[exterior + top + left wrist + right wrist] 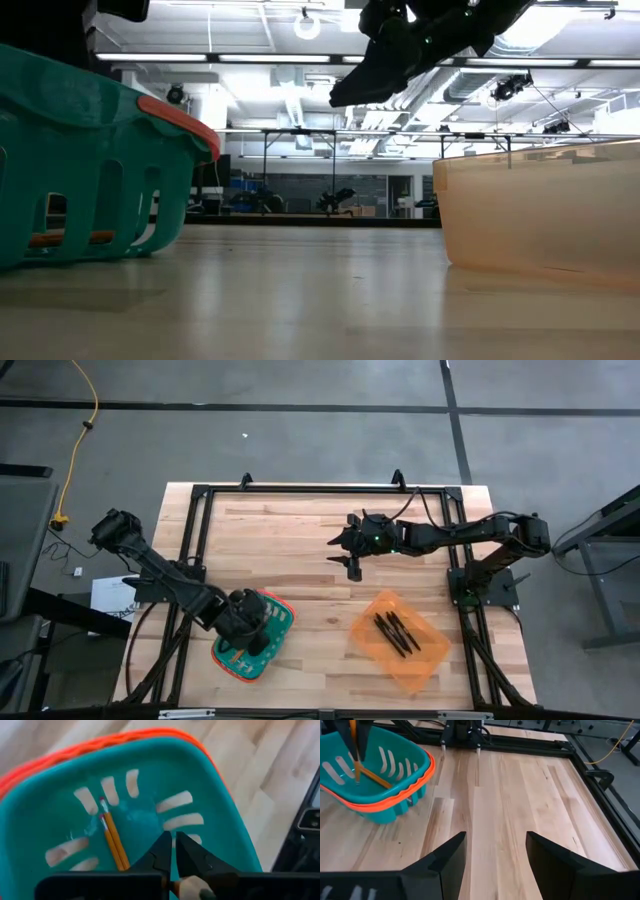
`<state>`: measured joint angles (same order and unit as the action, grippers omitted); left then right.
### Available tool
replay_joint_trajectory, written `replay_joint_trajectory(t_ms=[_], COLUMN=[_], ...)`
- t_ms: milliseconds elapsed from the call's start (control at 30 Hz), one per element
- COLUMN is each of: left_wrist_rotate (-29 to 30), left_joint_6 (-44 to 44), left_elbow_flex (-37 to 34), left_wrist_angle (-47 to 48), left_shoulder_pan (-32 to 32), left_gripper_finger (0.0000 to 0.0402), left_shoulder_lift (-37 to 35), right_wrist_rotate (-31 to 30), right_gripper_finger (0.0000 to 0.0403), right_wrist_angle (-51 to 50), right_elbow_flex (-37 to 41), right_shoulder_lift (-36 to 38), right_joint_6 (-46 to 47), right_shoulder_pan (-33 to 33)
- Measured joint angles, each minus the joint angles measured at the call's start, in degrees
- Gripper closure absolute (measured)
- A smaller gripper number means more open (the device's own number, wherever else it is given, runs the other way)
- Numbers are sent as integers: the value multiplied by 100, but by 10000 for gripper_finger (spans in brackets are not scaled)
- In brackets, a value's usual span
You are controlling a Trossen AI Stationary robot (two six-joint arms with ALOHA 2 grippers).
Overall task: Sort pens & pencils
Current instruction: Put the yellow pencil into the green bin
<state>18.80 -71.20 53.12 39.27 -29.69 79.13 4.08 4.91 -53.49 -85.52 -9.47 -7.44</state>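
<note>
Thin orange-tan wooden pencils (112, 840) lie in the teal plastic basket (225, 820), where the left tool (174, 851) pinches another upright. Black pens (396, 632) lie in the orange bin (425, 660). Right tool (495, 852) hangs open above the desk (290, 540).

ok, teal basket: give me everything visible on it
The teal basket is plastic-looking, with an orange rim and slotted walls and floor. It sits upright on the wooden table, front left. Two pencils lie side by side on its floor. The left claw hangs over it, shut on a third pencil.
</note>
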Motion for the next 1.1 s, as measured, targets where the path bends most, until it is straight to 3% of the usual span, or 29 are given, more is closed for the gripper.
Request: replay_joint_trajectory(t_ms=[600,800,1100], left_wrist_rotate=[-1196,-1214,-1169], left_joint_6=[27,90,117], left_elbow_flex=[7,7,7], left_wrist_angle=[185,267,277], left_shoulder_pan=[9,11,11], left_gripper_finger=[384,391,308], left_shoulder_lift=[325,529,503], right_wrist_rotate=[4,7,11], right_gripper_finger=[206,206,206], right_wrist_angle=[46,58,68], right_elbow_flex=[0,0,0], right_shoulder_lift=[0,0,0], right_joint_6=[0,0,27], right_shoulder_pan=[0,0,0])
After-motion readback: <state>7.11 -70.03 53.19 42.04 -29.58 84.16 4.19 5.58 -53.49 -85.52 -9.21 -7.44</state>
